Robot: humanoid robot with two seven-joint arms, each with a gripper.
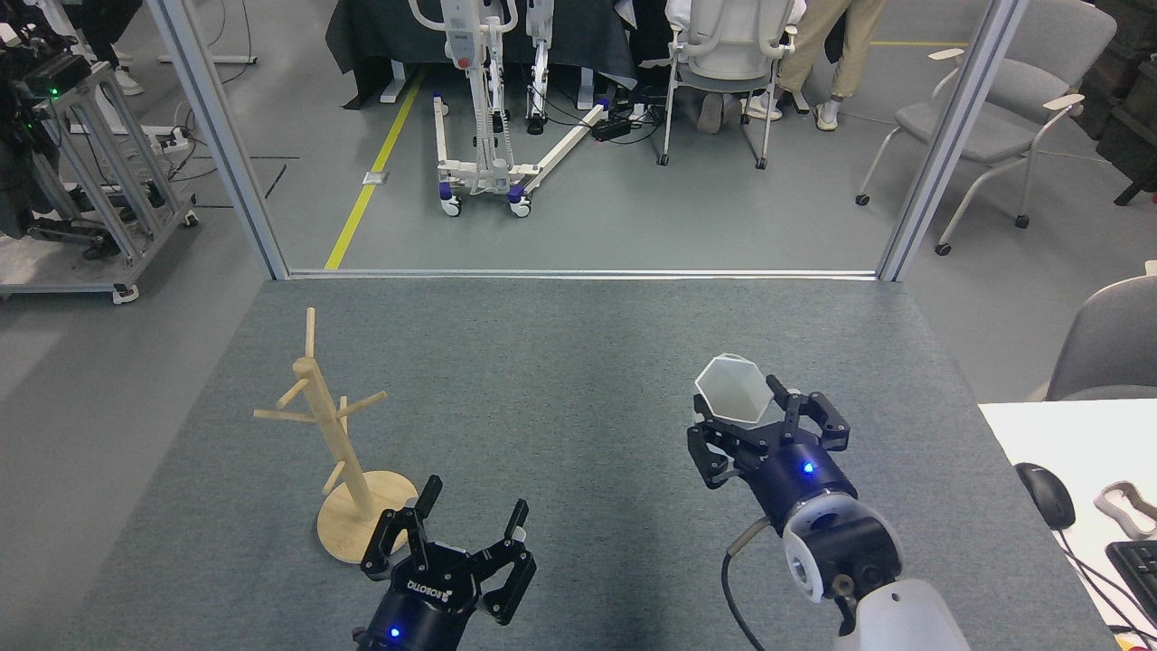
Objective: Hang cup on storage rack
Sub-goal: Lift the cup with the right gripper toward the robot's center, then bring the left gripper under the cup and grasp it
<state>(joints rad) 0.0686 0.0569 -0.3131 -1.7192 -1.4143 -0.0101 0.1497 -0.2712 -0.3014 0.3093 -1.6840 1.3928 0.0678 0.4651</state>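
A white faceted cup (733, 390) with a hexagonal rim is held in the air over the grey mat, its opening facing up and towards me. My right gripper (757, 425) is shut on the cup from the near side. The light wooden storage rack (333, 436) stands upright at the mat's left on its round base, with several angled pegs. Just right of that base, near the front edge, my left gripper (472, 510) is open and holds nothing. Cup and rack are well apart.
Beyond the grey mat (560, 362) a metal frame (578, 273) borders the far edge. A white table (1076, 452) with a mouse (1046, 494) and keyboard lies at the right. Chairs, a wheeled stand and a seated person are on the floor behind.
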